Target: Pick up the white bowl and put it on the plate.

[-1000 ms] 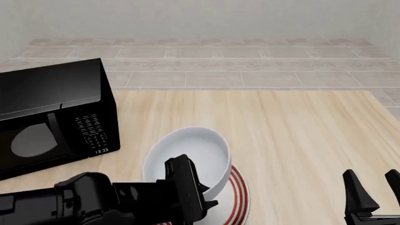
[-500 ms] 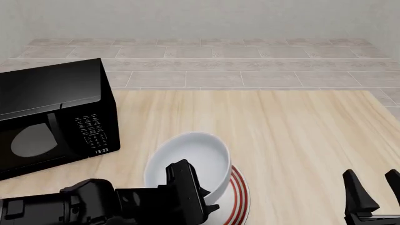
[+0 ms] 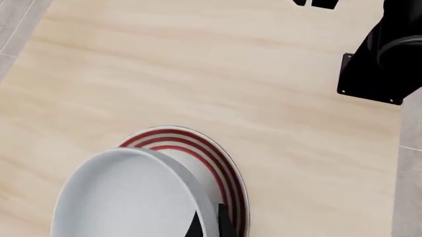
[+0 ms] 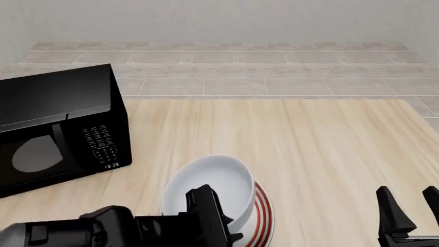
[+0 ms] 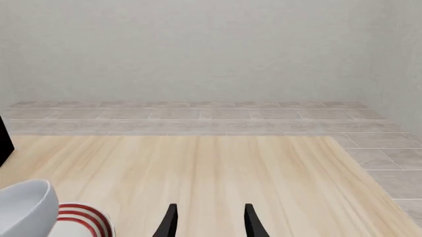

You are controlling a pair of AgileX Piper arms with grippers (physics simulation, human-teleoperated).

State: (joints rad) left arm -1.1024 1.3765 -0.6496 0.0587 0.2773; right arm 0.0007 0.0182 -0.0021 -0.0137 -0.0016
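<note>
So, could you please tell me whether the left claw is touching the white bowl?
Touching. The left wrist view shows the left claw clamped on the rim of the white bowl, one fingertip on each side, with no gap.

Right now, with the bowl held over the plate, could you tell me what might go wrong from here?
1. The white bowl is tilted, pinched at its near rim by the left tool; released like this, it may rock or tip.
2. It sits toward the left of the plate, so it could land off-centre and slide off.
3. The microwave stands close on the left; a wide retreat might clip it.
</note>
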